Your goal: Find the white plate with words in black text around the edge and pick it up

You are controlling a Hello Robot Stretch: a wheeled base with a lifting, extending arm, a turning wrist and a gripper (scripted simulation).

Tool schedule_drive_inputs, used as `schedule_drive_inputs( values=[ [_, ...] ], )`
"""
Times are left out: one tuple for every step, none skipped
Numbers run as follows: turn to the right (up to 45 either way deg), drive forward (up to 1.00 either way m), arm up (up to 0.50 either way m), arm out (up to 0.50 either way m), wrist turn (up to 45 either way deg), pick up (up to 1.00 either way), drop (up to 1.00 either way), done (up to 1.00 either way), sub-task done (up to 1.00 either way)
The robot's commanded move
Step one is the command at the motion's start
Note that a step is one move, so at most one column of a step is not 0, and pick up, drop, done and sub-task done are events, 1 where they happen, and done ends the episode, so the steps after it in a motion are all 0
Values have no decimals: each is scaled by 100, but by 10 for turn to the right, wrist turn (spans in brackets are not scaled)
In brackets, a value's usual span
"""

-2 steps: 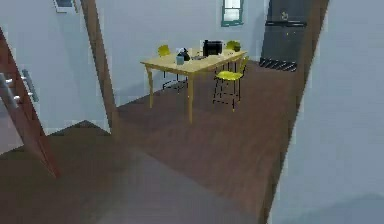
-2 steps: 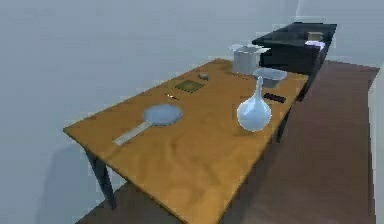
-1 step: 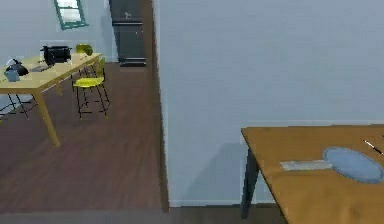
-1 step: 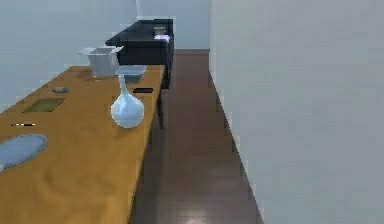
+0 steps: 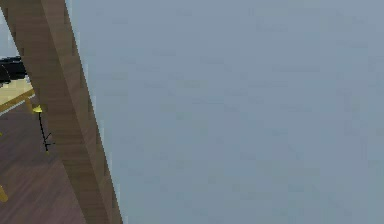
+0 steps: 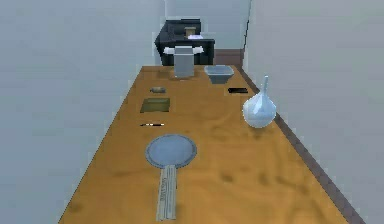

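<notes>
A long wooden tabletop (image 6: 215,165) runs away from me in the arm side view. On its near part lies a round, flat grey dish (image 6: 171,150) with a pale rim. A grey ribbed strip (image 6: 167,190), like a handle, reaches from the dish toward the near edge. I cannot make out any black text on it. Farther back stands a shallow grey bowl (image 6: 220,73).
A pale round-bellied vase (image 6: 259,108) stands at the table's right. A grey cylinder (image 6: 183,62), a dark flat square (image 6: 153,104) and small flat items (image 6: 237,90) lie farther back, before a black cabinet (image 6: 185,38). The forward view has a grey wall (image 5: 250,110), a wooden post (image 5: 70,110) and dark floor (image 5: 30,180).
</notes>
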Motion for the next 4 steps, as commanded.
schedule_drive_inputs(
  values=[
    [0, 0, 50, 0, 0, 0, 0, 0, 0],
    [0, 0, 38, 0, 0, 0, 0, 0, 0],
    [0, 0, 0, 32, 0, 0, 0, 0, 0],
    [0, 0, 0, 0, 450, 0, 0, 0, 0]
  ],
)
